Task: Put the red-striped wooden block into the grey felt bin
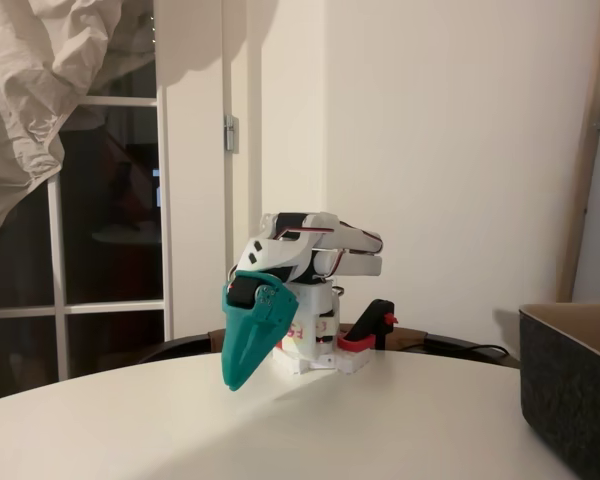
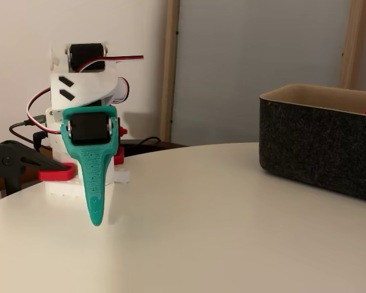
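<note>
Teal two-finger gripper (image 2: 96, 213) folded low, jaws together, empty | charcoal grey felt bin (image 2: 323, 143) at table's right edge | red sliver inside, possibly block | risk: nothing to grasp.

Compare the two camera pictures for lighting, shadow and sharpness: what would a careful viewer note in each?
In a fixed view, dim warm light, dark window panes, the gripper casting a soft shadow on the table, the grey felt bin dark and cropped at the edge. In another fixed view, evener light, the gripper sharp, a faint shadow beneath it, the bin's felt texture clear.
</note>
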